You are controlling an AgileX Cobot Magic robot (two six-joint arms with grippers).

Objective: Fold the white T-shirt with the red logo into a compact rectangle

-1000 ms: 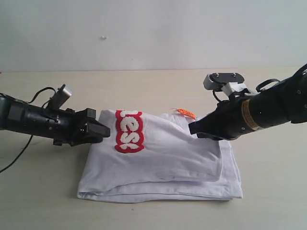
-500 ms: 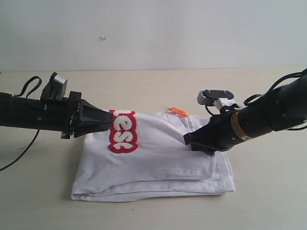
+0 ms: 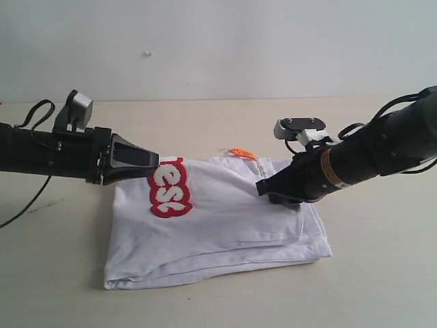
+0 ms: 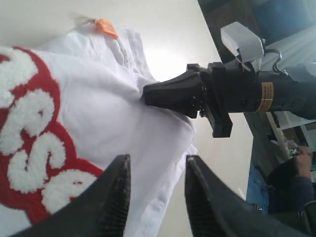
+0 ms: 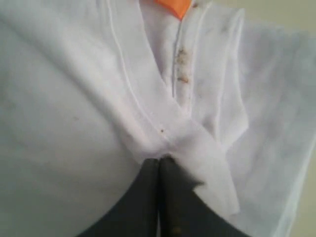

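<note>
Folded white T-shirt (image 3: 225,225), red logo (image 3: 168,188) partly hidden, left fingers (image 4: 111,197) apart, right fingers (image 5: 143,207) shut and pressing on the shirt

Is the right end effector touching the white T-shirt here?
Touching. The right wrist view shows the right end effector shut and pressing against the white T-shirt.

White T-shirt (image 3: 225,225) lies folded w/ red logo (image 3: 168,186) showing at its left end.
</note>
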